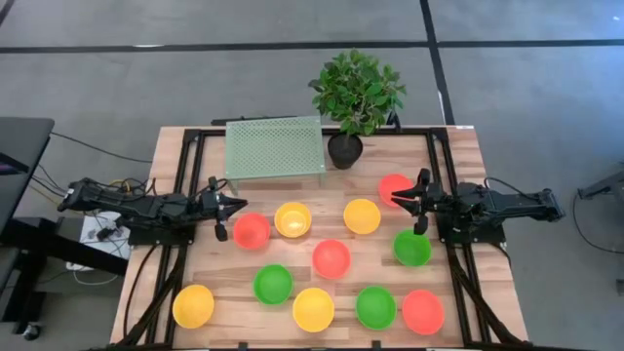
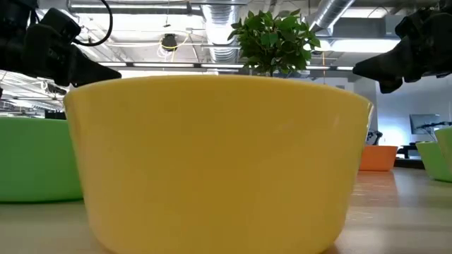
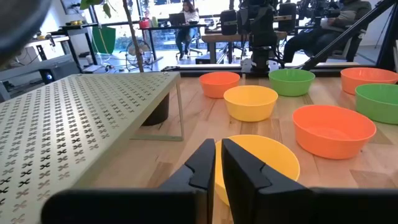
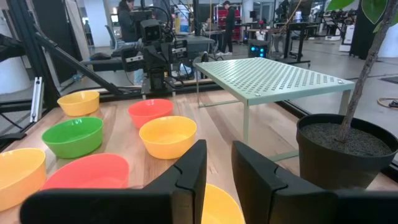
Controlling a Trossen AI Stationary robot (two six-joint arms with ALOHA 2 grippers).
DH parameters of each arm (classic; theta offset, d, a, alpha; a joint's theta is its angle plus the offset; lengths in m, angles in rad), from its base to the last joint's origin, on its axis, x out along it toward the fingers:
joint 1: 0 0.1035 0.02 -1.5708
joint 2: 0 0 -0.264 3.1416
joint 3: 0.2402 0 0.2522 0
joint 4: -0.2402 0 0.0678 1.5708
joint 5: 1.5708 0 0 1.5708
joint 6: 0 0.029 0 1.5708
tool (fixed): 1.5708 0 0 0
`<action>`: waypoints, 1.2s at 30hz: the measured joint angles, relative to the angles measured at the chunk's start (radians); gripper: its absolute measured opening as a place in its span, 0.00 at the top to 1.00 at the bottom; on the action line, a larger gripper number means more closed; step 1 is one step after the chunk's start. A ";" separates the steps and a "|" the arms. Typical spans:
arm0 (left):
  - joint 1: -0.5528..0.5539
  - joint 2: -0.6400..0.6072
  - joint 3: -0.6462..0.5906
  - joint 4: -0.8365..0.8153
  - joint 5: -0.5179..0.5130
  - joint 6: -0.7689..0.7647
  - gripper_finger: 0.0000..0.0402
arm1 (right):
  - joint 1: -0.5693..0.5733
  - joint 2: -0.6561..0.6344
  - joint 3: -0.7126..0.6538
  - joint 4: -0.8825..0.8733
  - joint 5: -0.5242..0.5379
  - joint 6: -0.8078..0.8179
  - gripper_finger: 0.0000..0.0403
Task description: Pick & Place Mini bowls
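Note:
Eleven mini bowls, red-orange, yellow and green, sit upright and apart on the wooden table. My left gripper [image 1: 237,204] hovers at the table's left, just left of a red bowl [image 1: 252,230] and a yellow bowl [image 1: 292,219]. In the left wrist view its fingers stand almost together above that yellow bowl [image 3: 264,163]. My right gripper [image 1: 404,199] hovers at the right, beside a red bowl [image 1: 394,187] and above a green bowl [image 1: 411,248]. Its fingers [image 4: 219,163] show a narrow gap. Neither gripper holds anything.
A green perforated rack [image 1: 275,146] stands at the far middle, with a potted plant in a black pot [image 1: 344,149] to its right. A yellow bowl [image 2: 212,155] fills the low view. Black frame rails run along both table sides. People sit at desks beyond the table.

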 joint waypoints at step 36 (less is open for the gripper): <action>0.000 0.000 0.000 0.014 0.000 0.000 0.93 | 0.000 0.000 0.000 0.000 0.000 0.000 0.82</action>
